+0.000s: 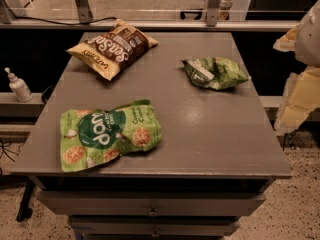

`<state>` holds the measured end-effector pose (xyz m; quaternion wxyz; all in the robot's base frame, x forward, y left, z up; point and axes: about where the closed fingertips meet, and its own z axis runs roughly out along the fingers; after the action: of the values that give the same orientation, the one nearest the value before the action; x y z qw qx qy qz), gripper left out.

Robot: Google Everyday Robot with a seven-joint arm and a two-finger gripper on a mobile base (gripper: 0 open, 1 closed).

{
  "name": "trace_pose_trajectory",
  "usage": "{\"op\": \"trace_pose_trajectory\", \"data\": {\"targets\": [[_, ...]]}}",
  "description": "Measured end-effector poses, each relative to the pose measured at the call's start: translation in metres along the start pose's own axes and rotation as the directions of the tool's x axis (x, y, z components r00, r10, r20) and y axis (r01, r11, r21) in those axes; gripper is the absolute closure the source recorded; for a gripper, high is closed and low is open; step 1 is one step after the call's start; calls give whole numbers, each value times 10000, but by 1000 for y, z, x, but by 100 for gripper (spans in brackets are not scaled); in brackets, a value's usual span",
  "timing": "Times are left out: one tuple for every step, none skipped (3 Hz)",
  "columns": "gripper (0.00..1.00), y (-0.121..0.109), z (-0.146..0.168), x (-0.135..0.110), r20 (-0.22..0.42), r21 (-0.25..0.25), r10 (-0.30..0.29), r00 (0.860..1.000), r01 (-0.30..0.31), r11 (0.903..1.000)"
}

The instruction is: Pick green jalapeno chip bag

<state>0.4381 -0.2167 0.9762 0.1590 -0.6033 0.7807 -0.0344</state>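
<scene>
Camera view: green jalapeno chip bag (215, 73) lies far-right on table (200, 134), not yet picked. My gripper (305, 91) sits off table's right edge, open/shut can't tell. Reach, grasp & lift left.

Count, bags: you are looking at three on the grey table (210, 129): one green jalapeno chip bag (216, 73), one larger bright green bag (110, 134) and one brown and tan bag (114, 49). Count, tables: one is standing in view, showing two drawer fronts (100, 203) below its top, each carrying one small knob. Count, bottles: one white pump bottle (19, 86) is sitting off to the table's left. Count, grippers: one gripper (299, 91) is hanging at the right edge of the view, beside the table.
</scene>
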Motion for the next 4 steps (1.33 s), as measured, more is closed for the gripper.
{"op": "trace_pose_trajectory", "data": {"targets": [[0, 0, 0, 0, 1, 2, 0, 10000, 0, 10000], [0, -17, 12, -3, 545, 14, -234, 9982, 234, 9997], [0, -58, 37, -3, 1505, 330, -213, 9884, 166, 9993], [0, -107, 68, 3, 2405, 927, -163, 9705, -62, 9957]]}}
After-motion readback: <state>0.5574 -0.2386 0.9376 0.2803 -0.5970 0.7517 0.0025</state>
